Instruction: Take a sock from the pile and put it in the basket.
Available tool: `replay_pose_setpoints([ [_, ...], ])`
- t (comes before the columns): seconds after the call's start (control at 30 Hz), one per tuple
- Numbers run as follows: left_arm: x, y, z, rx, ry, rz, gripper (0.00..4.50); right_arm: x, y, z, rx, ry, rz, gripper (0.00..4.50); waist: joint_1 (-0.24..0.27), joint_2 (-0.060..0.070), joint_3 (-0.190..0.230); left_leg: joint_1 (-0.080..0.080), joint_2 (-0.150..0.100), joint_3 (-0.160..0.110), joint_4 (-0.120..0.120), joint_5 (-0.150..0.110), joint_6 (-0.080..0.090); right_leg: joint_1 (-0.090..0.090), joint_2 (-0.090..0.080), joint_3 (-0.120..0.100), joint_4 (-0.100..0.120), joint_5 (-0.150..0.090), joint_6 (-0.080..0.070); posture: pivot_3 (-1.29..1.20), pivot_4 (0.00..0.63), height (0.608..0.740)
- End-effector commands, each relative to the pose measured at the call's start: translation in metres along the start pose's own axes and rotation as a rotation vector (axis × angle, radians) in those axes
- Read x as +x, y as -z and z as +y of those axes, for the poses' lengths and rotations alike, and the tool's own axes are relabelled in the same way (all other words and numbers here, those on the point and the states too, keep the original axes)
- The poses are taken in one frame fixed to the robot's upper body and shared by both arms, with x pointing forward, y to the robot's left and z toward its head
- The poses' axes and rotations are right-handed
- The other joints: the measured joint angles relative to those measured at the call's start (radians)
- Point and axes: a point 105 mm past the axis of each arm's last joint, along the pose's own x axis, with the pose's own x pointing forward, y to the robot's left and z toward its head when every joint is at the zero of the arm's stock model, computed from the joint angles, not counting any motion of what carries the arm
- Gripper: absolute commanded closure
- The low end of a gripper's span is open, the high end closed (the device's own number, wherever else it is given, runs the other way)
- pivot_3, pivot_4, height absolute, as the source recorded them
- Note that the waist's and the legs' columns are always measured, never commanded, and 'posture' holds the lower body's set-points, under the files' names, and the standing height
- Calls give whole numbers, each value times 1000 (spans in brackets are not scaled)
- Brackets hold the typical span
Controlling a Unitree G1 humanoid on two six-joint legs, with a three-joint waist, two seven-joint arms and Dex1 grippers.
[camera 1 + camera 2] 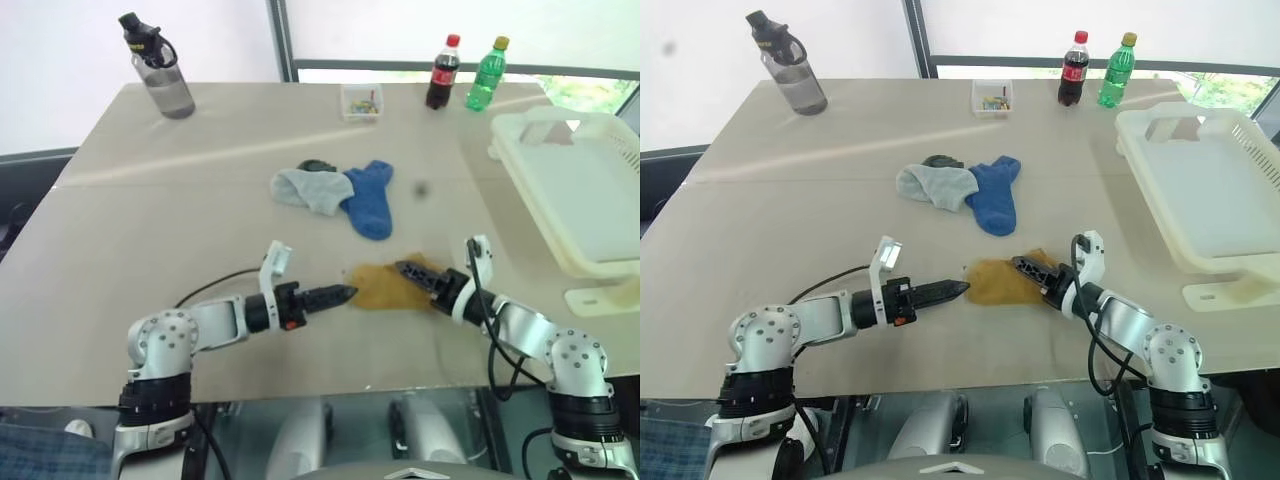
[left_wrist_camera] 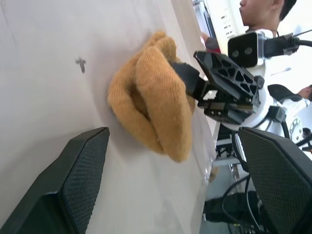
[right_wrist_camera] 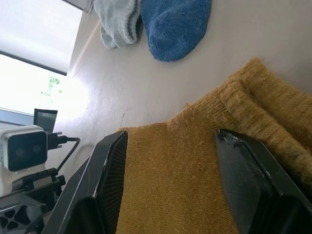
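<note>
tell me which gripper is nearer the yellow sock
Right. The right gripper is on the yellow sock, straddling its edge; the left gripper sits just off its other end, open.

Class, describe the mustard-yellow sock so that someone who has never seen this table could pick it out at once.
On the beige table, look at the near edge, between the two grippers. The mustard-yellow sock lies crumpled there, apart from the blue sock and grey sock further back. It is the one yellow sock.
</note>
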Motion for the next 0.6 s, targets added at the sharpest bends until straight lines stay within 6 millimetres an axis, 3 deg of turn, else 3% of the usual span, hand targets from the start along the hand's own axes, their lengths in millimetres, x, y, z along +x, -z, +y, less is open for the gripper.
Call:
replay_pose_setpoints([
  [0.03, 10, 9, 4, -35, -19, 45, 34, -2, 7, -21, 11, 108, 20, 1532, 1, 0, 0, 0, 0, 0, 0, 0, 0, 0, 0, 0, 0, 0, 0, 0, 150, 740],
  [0.3, 37, 10, 13, -37, -69, 69, 34, 1, 7, -19, 9, 104, 16, 1532, 2, 0, -4, 3, 0, -1, 2, 0, 0, 4, 0, 0, 0, -4, 0, 0, 150, 740],
  [0.6, 41, 3, 14, 13, -62, 89, 34, 1, 7, -19, 13, 107, 6, 1532, 2, 3, -12, 4, 0, -1, 2, 0, 0, 5, 0, -1, 0, -4, 1, 0, 150, 740],
])
